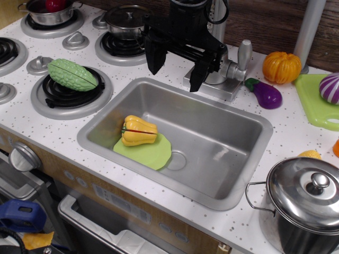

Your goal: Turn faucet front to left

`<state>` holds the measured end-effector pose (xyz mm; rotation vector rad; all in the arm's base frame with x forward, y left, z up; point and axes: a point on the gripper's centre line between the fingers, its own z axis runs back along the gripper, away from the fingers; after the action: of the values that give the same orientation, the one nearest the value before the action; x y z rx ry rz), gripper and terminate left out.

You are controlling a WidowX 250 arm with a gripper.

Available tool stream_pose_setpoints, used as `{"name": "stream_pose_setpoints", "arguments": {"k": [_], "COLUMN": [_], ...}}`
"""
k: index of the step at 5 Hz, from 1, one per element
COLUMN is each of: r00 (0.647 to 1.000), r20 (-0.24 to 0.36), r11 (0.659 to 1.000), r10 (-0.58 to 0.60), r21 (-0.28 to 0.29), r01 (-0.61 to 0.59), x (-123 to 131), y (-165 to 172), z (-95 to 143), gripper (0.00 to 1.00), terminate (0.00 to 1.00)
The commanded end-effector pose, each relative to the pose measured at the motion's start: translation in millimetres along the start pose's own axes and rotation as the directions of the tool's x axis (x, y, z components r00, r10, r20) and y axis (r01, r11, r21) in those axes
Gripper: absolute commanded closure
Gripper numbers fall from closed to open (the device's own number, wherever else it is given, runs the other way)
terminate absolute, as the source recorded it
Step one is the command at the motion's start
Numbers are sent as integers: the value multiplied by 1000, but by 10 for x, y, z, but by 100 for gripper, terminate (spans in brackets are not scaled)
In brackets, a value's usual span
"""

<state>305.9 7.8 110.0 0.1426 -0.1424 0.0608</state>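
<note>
Hovering open and empty, the black hand (pixel 176 71) hangs beside the matte silver-grey faucet (pixel 228 71) with its square base, near the bench's far edge behind the sink. No grip yet, so the turn leftward looks undone.

The faucet (pixel 229 74) is matte silver-grey, standing on a square flat base at the back rim of the basin; its rounded lever handle sticks up on the right side, while the body is partly hidden

Your gripper (pixel 176 67) hangs with its jaws spread.
Both black fingers (pixel 153 59) point downward, wrist upright above them.
</note>
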Motion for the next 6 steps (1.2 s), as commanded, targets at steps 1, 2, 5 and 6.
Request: {"name": "stream_pose_setpoints", "arguments": {"k": [1, 2, 5, 6], "r00": [1000, 990, 959, 949], "r20": [0, 134, 283, 315], "r11": [1000, 998, 1000, 1000], "r10": [0, 49, 11, 9], "r21": [0, 29, 15, 7], "r01": [0, -53, -16, -12], "x": [0, 156, 612, 703], "y": [0, 30, 150, 176], "z": [0, 20, 114, 49], "gripper": [0, 0, 0, 0], "terminate": [0, 0, 0, 0]}}
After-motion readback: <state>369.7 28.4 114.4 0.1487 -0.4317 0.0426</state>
